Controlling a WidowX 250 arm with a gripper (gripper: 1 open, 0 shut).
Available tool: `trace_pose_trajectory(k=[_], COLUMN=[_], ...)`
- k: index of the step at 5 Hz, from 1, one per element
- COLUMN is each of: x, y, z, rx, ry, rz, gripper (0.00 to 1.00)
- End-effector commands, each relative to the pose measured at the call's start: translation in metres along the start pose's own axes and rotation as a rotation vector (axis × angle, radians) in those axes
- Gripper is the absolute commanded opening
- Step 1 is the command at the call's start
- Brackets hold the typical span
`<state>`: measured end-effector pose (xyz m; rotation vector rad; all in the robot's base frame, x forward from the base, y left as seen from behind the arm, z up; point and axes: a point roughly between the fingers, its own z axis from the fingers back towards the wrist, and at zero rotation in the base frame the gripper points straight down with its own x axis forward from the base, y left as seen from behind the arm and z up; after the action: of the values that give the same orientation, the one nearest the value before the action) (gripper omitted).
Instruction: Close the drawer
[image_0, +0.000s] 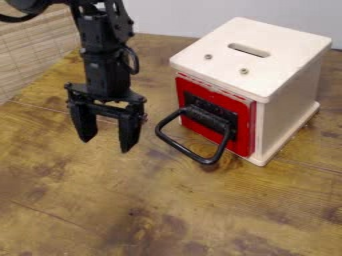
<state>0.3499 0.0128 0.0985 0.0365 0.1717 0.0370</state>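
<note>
The drawer (211, 113) has a red frame and a black front panel and sits in the cream-white cabinet (261, 75), its front nearly level with the cabinet face. Its large black loop handle (189, 142) sticks out toward the front left over the table. My gripper (106, 139) hangs from the black arm to the left of the handle, fingers pointing down, open and empty. It is apart from the handle, with a small gap between its right finger (130, 131) and the loop.
The wooden table (160, 215) runs around the cabinet. A woven light panel (30, 50) stands at the back left. The cabinet top has a slot (247, 48).
</note>
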Motion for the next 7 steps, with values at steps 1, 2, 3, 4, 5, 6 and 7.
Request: trace_pose_trajectory(k=[1, 2, 3, 4, 5, 6, 7], x=[-0.002, -0.004, -0.012, -0.021, -0.034, -0.040, -0.041], y=[0.009, 0.008, 0.010, 0.009, 0.006, 0.007, 0.010], z=[0.055, 0.067, 0.089, 0.112, 0.130, 0.133, 0.122], rx=[0.008, 0.007, -0.002, -0.009, -0.011, -0.012, 0.013], ry=[-0.140, -0.143, -0.159, -0.185, -0.203, -0.224, -0.219], rz=[-0.012, -0.030, 0.008, 0.042, 0.070, 0.097, 0.121], gripper=[1.00, 1.00, 1.00, 1.00, 1.00, 1.00, 1.00])
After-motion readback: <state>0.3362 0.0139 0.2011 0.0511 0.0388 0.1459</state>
